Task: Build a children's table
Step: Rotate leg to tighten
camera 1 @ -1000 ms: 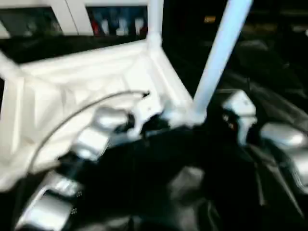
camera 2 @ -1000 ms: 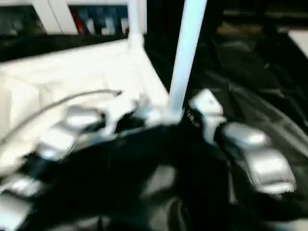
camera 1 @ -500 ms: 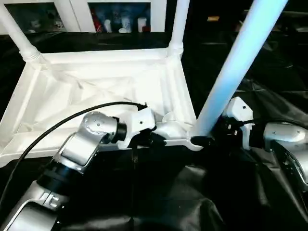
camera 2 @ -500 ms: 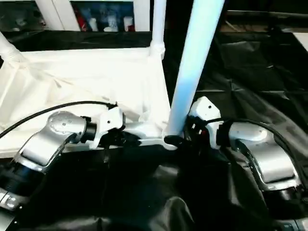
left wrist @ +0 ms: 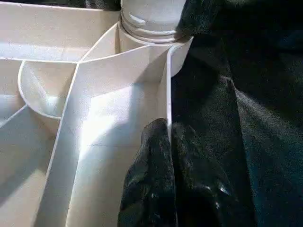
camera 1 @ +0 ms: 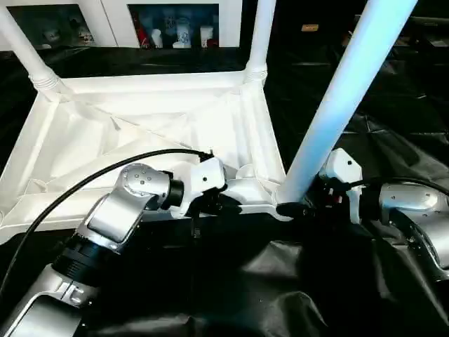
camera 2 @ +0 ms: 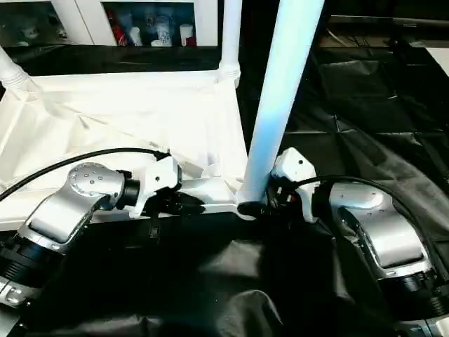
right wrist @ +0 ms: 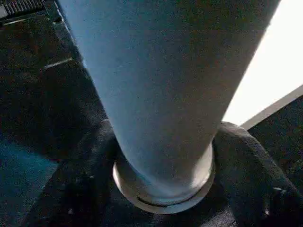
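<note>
Here the white tabletop point(camera 1: 140, 133) lies upside down on black sheeting point(camera 1: 280, 288), ribbed underside up; three legs stand in its corner sockets: one at the far left corner point(camera 1: 24, 49), one at the far right point(camera 1: 261, 35), one at the near right point(camera 1: 337, 105); the left gripper point(left wrist: 168, 137) is pinched tight on the tabletop's near rim; the right gripper point(right wrist: 163, 156) has one black finger either side of the near-right leg's base, seemingly touching it; no writing is readable.
</note>
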{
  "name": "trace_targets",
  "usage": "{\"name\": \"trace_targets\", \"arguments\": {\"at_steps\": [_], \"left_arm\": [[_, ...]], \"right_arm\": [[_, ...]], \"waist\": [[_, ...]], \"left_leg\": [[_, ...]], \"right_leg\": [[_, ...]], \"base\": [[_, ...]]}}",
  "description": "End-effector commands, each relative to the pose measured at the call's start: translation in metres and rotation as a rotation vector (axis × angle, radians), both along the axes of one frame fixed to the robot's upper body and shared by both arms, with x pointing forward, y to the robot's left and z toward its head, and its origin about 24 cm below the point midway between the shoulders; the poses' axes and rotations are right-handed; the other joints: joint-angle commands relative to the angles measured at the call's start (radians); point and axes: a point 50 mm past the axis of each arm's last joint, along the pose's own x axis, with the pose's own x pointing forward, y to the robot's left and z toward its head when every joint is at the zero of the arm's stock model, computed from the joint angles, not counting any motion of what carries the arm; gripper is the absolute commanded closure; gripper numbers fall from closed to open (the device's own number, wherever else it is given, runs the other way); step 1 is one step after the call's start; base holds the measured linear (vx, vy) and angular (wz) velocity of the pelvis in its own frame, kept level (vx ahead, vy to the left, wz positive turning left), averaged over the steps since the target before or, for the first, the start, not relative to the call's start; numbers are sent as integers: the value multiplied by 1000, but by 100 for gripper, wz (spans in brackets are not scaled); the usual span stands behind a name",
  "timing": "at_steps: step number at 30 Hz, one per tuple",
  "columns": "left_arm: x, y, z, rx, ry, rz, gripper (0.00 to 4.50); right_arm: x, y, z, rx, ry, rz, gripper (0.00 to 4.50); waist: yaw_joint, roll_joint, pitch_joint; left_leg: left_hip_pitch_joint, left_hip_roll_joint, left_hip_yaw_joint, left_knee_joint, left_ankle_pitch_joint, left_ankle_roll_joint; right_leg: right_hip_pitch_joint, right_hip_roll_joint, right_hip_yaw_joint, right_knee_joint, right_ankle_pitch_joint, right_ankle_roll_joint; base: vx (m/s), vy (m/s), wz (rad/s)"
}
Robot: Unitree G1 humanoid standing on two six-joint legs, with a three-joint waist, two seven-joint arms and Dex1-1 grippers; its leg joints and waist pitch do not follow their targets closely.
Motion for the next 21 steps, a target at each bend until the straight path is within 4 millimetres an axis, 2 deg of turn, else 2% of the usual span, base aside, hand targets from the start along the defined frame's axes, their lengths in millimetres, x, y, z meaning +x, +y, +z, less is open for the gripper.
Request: {"name": "trace_targets", "arguments": {"at_steps": [1, 5, 8, 10, 11, 12, 13, 14, 15, 16, 18, 20, 21], "left_arm": [[-6, -4, -7, 16, 37, -33, 450], [-5, -4, -7, 13, 37, -19, 450], [3, -5, -8, 6, 18, 83, 450], [13, -10, -10, -8, 4, 198, 450], [13, -10, -10, -8, 4, 198, 450], [20, -15, -12, -17, 1, 284, 450], [20, -15, -12, -17, 1, 284, 450], [24, -20, -14, -11, -5, 324, 450], [24, -20, -14, -11, -5, 324, 450], [25, -29, -14, -21, -8, 308, 450], [25, -33, -12, -32, -12, 280, 450], [24, -34, -10, -34, -16, 250, 450], [23, -34, -10, -34, -16, 245, 450]], "right_arm": [[-1, -2, -9, -1, 27, -34, 173], [-1, -1, -12, 6, 34, -50, 186], [1, 0, -20, 11, 43, -148, 191], [6, 3, -28, 40, 52, -286, 191], [6, 3, -28, 40, 52, -286, 191], [7, 9, -33, 63, 66, -359, 192], [7, 9, -33, 63, 66, -359, 192], [9, 18, -38, 86, 80, -419, 192], [9, 18, -38, 86, 80, -419, 192], [9, 32, -39, 113, 86, -441, 192], [9, 38, -37, 119, 68, -437, 192], [9, 38, -34, 137, 51, -419, 192], [9, 38, -33, 149, 54, -420, 158]], "waist": [[1, -17, -93], [0, -17, -92], [-1, -20, -89], [-3, -21, -85], [-3, -20, -85], [-4, -21, -84], [-2, -21, -83], [-4, -20, -81], [-5, -19, -78], [-4, -15, -76], [-6, -15, -75], [-6, -12, -78], [-6, -14, -78]], "left_leg": [[13, 46, -19, -45, -72, 143], [13, 46, -19, -46, -77, 138], [12, 45, -19, -47, -88, 128], [16, 43, -19, -49, -131, 101], [18, 43, -19, -50, -141, 92], [17, 43, -21, -52, -160, 74], [18, 41, -21, -52, -164, 67], [20, 43, -25, -56, -187, 56], [21, 42, -24, -57, -200, 53], [28, 42, -28, -62, -242, 34], [24, 42, -35, -70, -260, 20], [26, 44, -34, -72, -256, 22], [26, 44, -34, -73, -256, 25]], "right_leg": [[80, -61, 54, -56, -161, -261], [79, -61, 54, -57, -174, -256], [77, -61, 54, -62, -201, -247], [71, -59, 52, -74, -289, -223], [69, -59, 51, -77, -313, -216], [69, -59, 50, -80, -350, -201], [68, -59, 50, -84, -365, -192], [67, -61, 48, -88, -404, -180], [62, -60, 49, -92, -423, -172], [59, -63, 47, -101, -479, -151], [70, -67, 43, -103, -507, -126], [68, -68, 45, -105, -476, -122], [68, -67, 46, -104, -464, -124]], "base": [[0, 0, 0], [0, 0, 0], [0, 0, 0], [0, 0, 0], [0, 0, 0], [0, 0, 0], [0, 0, 0], [0, 0, 0], [0, 0, 0], [0, 0, 0], [0, 0, 0], [0, 0, 0], [0, 0, 0]]}}
